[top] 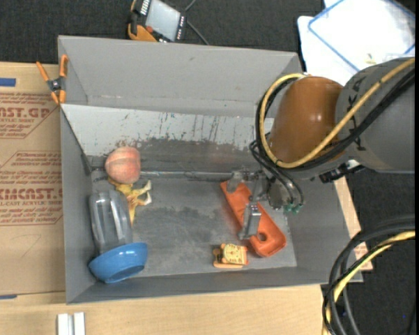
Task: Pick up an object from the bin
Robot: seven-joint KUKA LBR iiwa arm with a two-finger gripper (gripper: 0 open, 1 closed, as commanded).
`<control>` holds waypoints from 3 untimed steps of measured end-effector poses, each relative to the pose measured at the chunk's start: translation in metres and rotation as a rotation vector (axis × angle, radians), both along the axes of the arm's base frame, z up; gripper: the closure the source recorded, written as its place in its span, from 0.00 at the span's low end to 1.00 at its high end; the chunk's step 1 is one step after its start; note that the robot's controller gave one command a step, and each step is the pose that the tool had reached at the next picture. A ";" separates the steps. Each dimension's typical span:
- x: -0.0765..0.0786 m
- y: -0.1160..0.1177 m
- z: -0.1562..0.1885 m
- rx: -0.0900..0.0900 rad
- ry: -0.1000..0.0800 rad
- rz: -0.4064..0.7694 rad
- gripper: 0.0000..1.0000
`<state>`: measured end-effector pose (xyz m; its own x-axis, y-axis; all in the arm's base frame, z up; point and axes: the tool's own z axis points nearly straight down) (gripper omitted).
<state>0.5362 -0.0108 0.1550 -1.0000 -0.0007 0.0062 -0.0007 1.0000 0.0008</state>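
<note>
**Camera view: end effector down over orange piece, R half of bin**

Landmark = orange piece: a flat orange plastic thing w/ a hole near its lower end. It lies slantwise on the floor of the bin, in the bin's R half. All places below are rel. to it, as the view shows them.

- Far L and somewhat lower: blue bowl, tipped a little.
- Far L, approx level w/ it: clear vessel lying lengthwise. Its lower end meets the blue bowl; can't tell if they are touching or just overlap.
- Far L and higher: peach-pink ball, close to the foot of the bin's back wall.
- L and slightly higher: small yellow figure, just under the ball and beside the clear vessel's upper end.
- Just L of its lower end: small tan block, close by. Contact can't be made out.
- Right on it: end effector, grey metal, directly over the piece's middle and seemingly against its top face. Can't tell whether it is apart or together, and nothing shows as gripped.
- Up and R of it: brown-orange cover on the arm, w/ yellow cables looped round it.
</note>
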 end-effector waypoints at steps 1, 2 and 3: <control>0.002 0.000 0.004 0.000 -0.008 0.000 0.00; -0.029 -0.074 -0.086 -0.002 -0.001 -0.268 0.00; -0.034 -0.098 -0.053 0.000 -0.011 -0.199 0.00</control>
<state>0.5018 -0.1093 0.1021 -0.9804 0.1972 -0.0044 0.1972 0.9804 0.0018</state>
